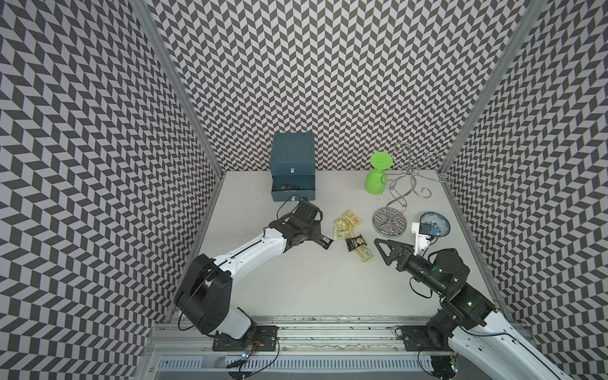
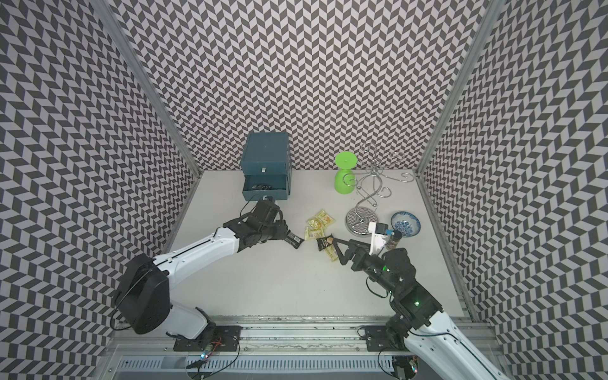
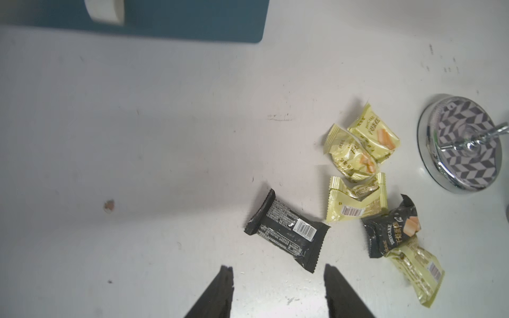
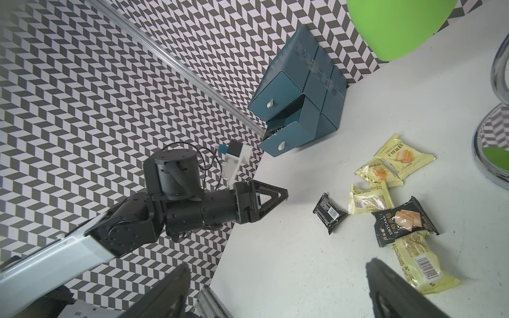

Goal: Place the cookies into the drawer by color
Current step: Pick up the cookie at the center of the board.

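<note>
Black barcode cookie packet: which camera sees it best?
The left wrist view: the black packet lies close and whole. The right wrist view shows it whole but smaller; in both top views the left arm partly hides it.

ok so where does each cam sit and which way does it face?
Top views: high above the arm bases, looking down at the table, drawer by the far wall; left arm and right arm show.
Left wrist: on the left arm, looking down at the cookies; only tips of the left gripper show.
Right wrist: on the right arm, looking across the table at the drawer; right gripper tips and left arm show.
Shared: both wrist views catch the barcode-up black packet.
</note>
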You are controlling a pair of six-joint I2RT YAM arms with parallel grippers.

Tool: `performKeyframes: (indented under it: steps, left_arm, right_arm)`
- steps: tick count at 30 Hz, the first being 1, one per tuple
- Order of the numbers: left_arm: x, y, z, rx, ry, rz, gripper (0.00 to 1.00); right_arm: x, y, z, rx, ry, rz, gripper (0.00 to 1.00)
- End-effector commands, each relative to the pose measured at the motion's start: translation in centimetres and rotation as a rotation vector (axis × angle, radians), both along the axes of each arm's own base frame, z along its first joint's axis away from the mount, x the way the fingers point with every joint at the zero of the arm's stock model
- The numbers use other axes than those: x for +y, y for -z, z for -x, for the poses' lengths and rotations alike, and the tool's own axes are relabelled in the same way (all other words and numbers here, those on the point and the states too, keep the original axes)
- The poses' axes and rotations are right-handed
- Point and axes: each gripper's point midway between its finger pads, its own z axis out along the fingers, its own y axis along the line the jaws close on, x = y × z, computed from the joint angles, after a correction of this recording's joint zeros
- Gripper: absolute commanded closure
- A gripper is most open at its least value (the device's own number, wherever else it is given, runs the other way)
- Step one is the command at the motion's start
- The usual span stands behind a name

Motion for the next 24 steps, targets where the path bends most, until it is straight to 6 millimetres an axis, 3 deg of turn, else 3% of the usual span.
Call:
performKeyframes:
  steps: [1,5,10,11,13,22,24]
  left_arm:
    - [-0.1,2.5,0.7,0.148,-0.279,0.078,0.45]
    - [-1.5,4.8,1.5,0.269,-0.401,0.138,0.45]
    - [-2.3,6.4,1.3,0.319,-0.459,0.122,0.40]
    - [-2.3,6.7,1.1,0.324,-0.463,0.108,0.31]
    - [-2.3,6.9,0.7,0.316,-0.470,0.069,0.01]
    - [-2.8,9.5,-0.2,0.354,-0.484,-0.010,0.01]
    - [-2.4,10.1,-0.1,0.369,-0.498,-0.054,0.09]
  right_arm:
    - [0.0,-1.0,0.2,-0.041,-0.008,-0.025,0.00]
    - [-0.2,-1.0,0.4,-0.051,-0.002,-0.023,0.00]
    - [-0.5,-1.0,0.6,-0.058,0.000,-0.017,0.00]
    - [-0.5,-0.9,0.7,-0.060,0.002,-0.015,0.01]
    - [-0.5,-0.9,0.7,-0.062,0.003,-0.014,0.00]
    - [-0.9,-1.2,0.6,-0.091,0.017,-0.005,0.00]
    - [-1.1,-1.4,0.7,-0.100,0.025,-0.003,0.00]
